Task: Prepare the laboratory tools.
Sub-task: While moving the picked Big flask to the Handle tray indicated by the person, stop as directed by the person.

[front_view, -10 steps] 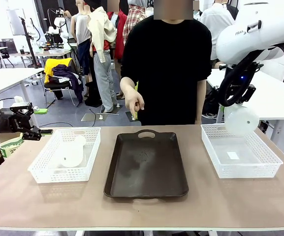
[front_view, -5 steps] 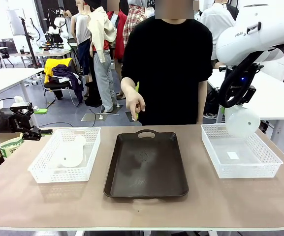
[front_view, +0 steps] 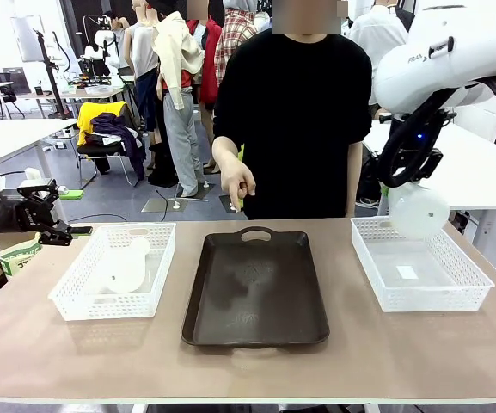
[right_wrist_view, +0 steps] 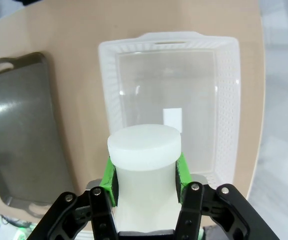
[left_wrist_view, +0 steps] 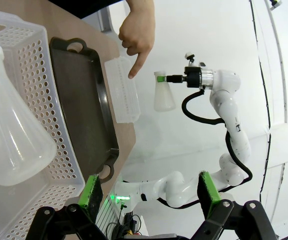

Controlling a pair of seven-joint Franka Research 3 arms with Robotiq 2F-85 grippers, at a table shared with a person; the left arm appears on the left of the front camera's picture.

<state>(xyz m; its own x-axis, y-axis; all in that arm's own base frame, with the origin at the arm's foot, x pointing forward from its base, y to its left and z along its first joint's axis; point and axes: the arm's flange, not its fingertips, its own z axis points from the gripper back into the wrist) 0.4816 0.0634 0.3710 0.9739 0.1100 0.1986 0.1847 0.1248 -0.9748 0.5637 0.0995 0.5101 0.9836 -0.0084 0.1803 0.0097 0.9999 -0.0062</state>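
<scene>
Briskly the right gripper (right_wrist_view: 144,172), clamped on a frosted white conical flask (right_wrist_view: 144,145), moves toward the dark brown tray (front_view: 256,292), probably delivering it. The left gripper (left_wrist_view: 149,192) stands open.

Bright, even overhead light, soft shadows. Dull sheen on dark tray (right_wrist_view: 19,125) left of right pincer (right_wrist_view: 145,175). Wrist views bend at edges. Flask (right_wrist_view: 144,142) between pads washed pale.

A busy lab hall (white worktables (front_view: 11,136), people (front_view: 282,120) standing about).
</scene>
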